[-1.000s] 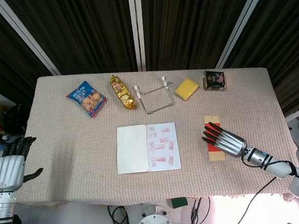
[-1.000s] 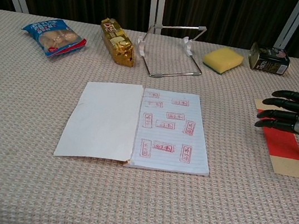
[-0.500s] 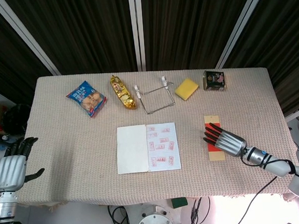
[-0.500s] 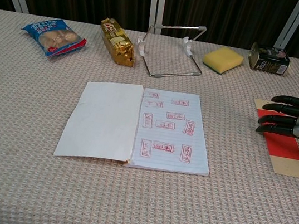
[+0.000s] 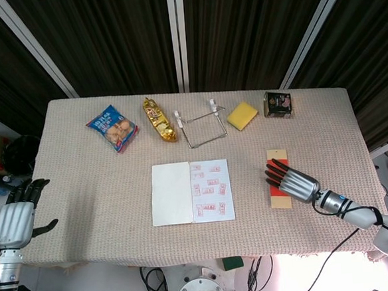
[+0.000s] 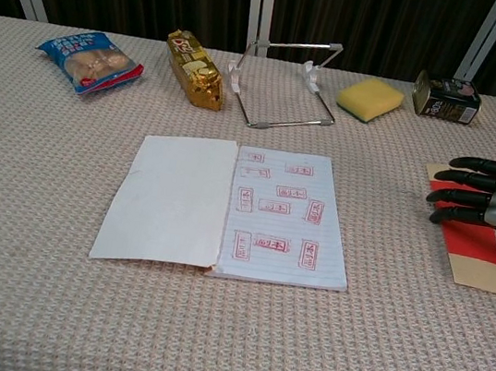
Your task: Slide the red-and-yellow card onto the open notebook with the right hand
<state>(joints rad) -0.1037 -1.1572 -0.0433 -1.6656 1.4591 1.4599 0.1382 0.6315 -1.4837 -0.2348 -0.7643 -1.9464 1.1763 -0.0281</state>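
Resting my right robot hand (image 6: pixel 494 196), fingers spread flat, on the red-and-yellow card (image 6: pixel 472 247); it sits well apart from the open notebook (image 6: pixel 231 206), so the whole slide remains.

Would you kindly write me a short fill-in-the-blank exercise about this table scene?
1. The right hand lies over the red-and-yellow ____.
2. The open notebook has red stamps on its ____ page.
3. The yellow sponge lies between the wire stand and the ____.
4. The left hand hangs off the table, holding ____.

Missing words: card; right; tin; nothing
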